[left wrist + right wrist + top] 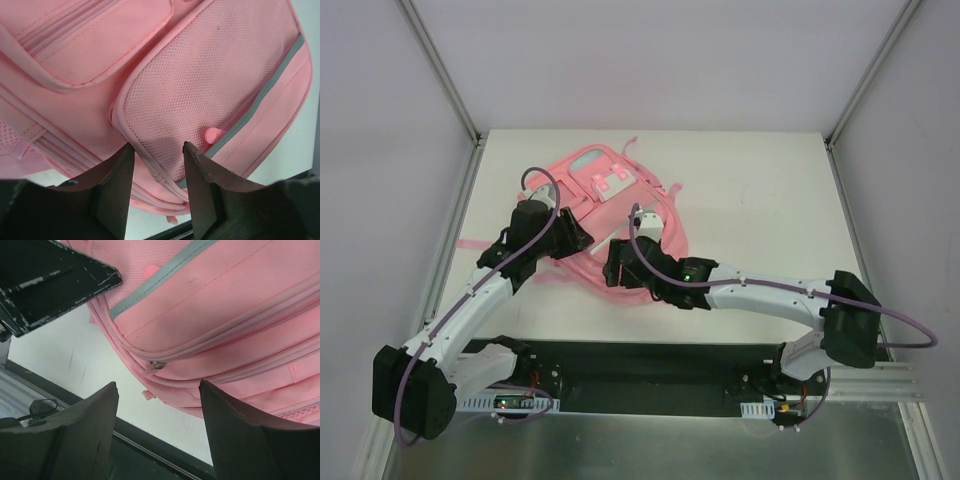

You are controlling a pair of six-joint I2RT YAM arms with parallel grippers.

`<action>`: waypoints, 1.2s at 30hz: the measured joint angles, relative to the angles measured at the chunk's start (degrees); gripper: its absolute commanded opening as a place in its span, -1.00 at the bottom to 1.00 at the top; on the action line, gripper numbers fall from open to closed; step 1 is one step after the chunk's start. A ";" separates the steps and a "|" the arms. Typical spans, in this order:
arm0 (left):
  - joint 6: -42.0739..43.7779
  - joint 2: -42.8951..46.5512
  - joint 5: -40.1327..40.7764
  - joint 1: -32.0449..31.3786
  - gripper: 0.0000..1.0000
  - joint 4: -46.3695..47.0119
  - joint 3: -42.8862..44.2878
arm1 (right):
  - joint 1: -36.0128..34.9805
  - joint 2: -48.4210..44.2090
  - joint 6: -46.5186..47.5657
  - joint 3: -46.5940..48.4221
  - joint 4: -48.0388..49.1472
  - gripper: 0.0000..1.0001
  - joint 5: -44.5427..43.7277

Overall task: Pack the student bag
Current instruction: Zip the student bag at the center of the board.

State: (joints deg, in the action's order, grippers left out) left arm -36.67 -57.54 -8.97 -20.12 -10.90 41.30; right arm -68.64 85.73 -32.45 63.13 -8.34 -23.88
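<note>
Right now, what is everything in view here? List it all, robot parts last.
student bag: one, pink with a grey strip, lying mid-table
table: one, white, beneath the bag
base plate: one, black, near edge
cables: two, purple, along the arms
left arm: one, white and black, from near left
right arm: one, white and black, from near right
left gripper: one, dark, jaws apart at the bag's mesh pocket
right gripper: one, dark, open beside the bag's zipped edge

We saw the student bag (75, 45) in matt pink woven cloth, its side pocket (200, 90) of fine mesh, a smooth grey strip (165, 272), a shiny metal zip pull (157, 365), the right gripper (157, 384) in dark matt plastic, our table (65, 355) smooth white.
</note>
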 measured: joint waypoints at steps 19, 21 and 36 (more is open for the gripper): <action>0.02 -1.95 -2.89 2.23 -1.00 1.42 0.00 | -3.08 14.10 -2.67 15.28 -13.29 -0.43 -12.26; 0.02 -2.47 -3.02 2.23 -1.00 2.01 0.00 | -3.08 15.06 -3.45 16.06 -15.47 -0.66 -12.79; 1.18 -2.62 -6.05 2.78 -1.00 3.32 0.00 | -3.10 10.64 3.76 10.73 -13.68 -0.99 -15.39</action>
State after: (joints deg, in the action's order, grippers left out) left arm -35.48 -60.16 -15.03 -17.34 -7.57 41.30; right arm -71.75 96.38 -28.69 73.87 -22.02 -39.27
